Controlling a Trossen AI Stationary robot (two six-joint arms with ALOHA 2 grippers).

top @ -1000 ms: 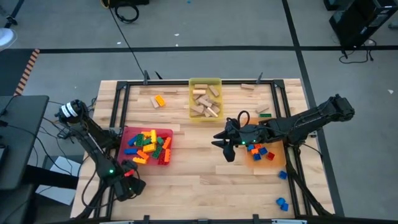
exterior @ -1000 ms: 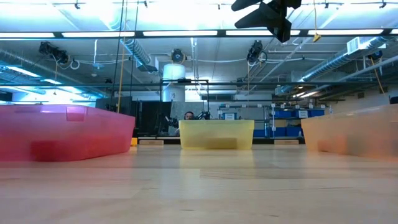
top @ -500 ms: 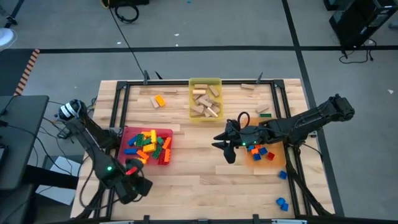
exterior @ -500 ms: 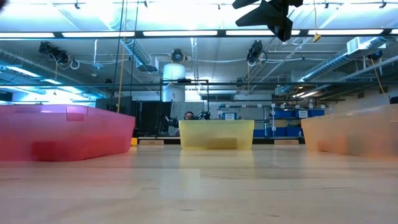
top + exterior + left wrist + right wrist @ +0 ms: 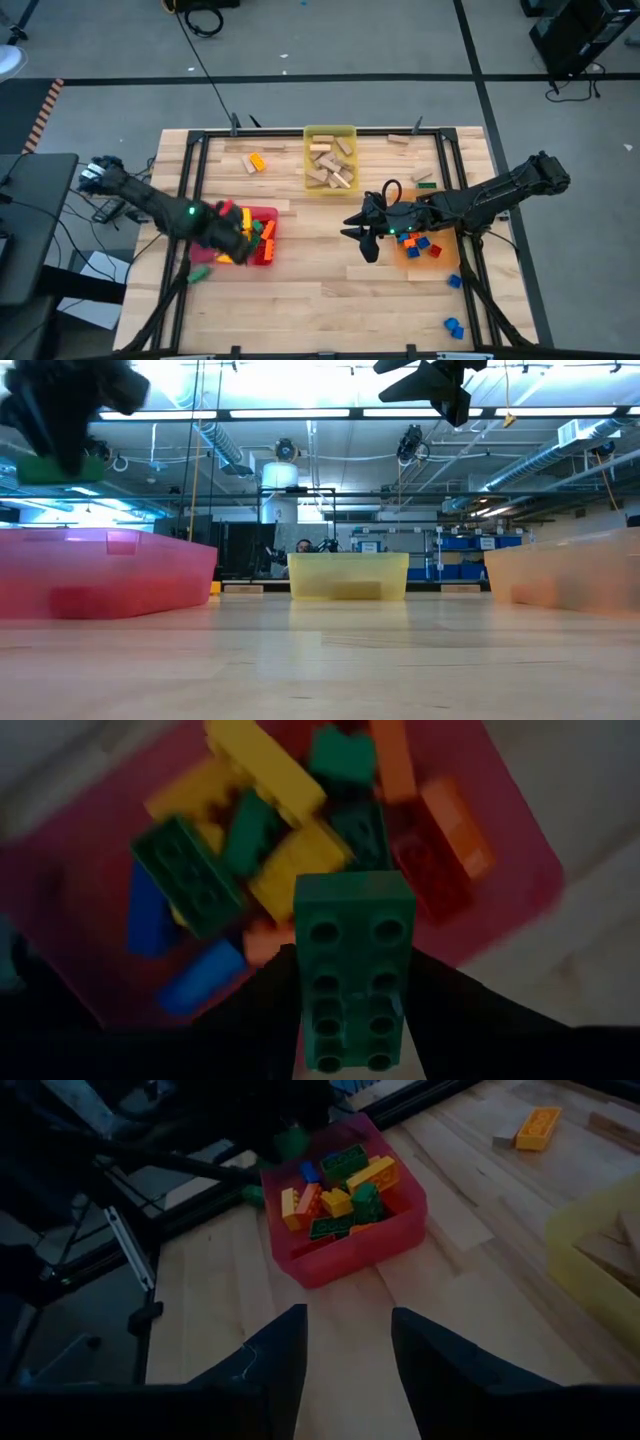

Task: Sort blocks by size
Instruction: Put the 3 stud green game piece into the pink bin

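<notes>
The left gripper point(image 5: 352, 1020) pinches a long green studded brick point(image 5: 355, 970) between its two dark fingers point(image 5: 262, 1010), the brick lying lengthwise along them and jutting out past their tips; seen from its own wrist, it hangs directly above the red tray point(image 5: 520, 870), whose heap of red, orange, yellow, green and blue bricks point(image 5: 280, 850) fills the space beneath the held piece without touching it. From above, the left gripper point(image 5: 225, 232) sits over the near-left part of the red tray point(image 5: 268, 215), the arm reaching in from the table's left edge; in the low view it shows at the upper left with the green brick point(image 5: 50, 468) well clear of the tray's rim point(image 5: 110, 535).

The right gripper point(image 5: 360, 240) hovers near the table's middle, just left of the orange tray point(image 5: 440, 255) (which holds a few short blue and orange bricks point(image 5: 418, 243)); its fingers point(image 5: 270, 1360) stand apart and hold nothing, pointed across bare wood toward the red tray point(image 5: 345, 1250).

Farther out, the yellow tray point(image 5: 330, 160) at the table's far edge carries tan wooden blocks point(image 5: 330, 165); an orange brick point(image 5: 257, 162) lies loose to its left; small blue bricks point(image 5: 453, 326) rest near the front right corner.
</notes>
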